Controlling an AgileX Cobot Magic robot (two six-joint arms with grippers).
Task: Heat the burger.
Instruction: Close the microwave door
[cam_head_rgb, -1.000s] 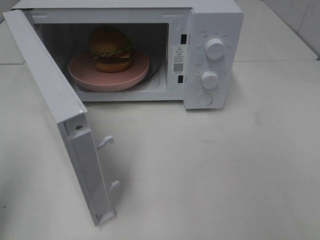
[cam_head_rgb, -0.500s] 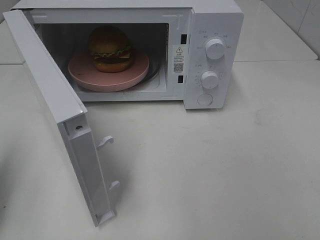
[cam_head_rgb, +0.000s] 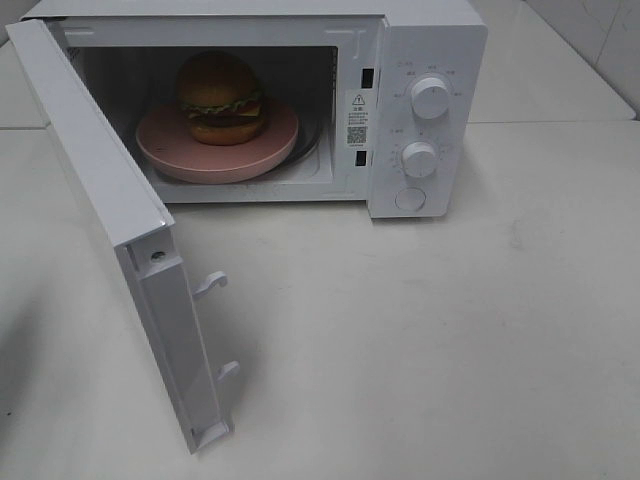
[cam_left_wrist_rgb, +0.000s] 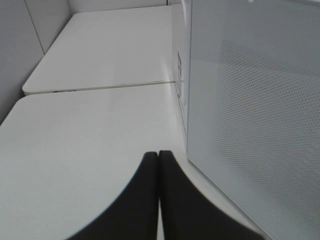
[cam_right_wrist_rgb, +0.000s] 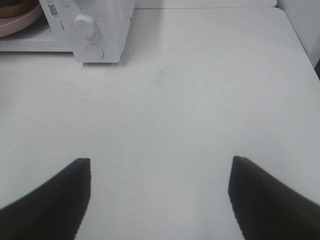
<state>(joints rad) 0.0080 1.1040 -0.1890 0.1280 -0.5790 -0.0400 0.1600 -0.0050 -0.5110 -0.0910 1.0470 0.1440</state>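
Plainly, left jaws meet; right jaws stand wide apart.

White table (cam_head_rgb: 480, 330), soft even light; seam (cam_head_rgb: 560, 122) splits tabletop at rear; grey wall (cam_left_wrist_rgb: 15, 60) beside.

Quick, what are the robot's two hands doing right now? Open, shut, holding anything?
Left hand: closed, holding nothing.
Right hand: open, holding nothing.
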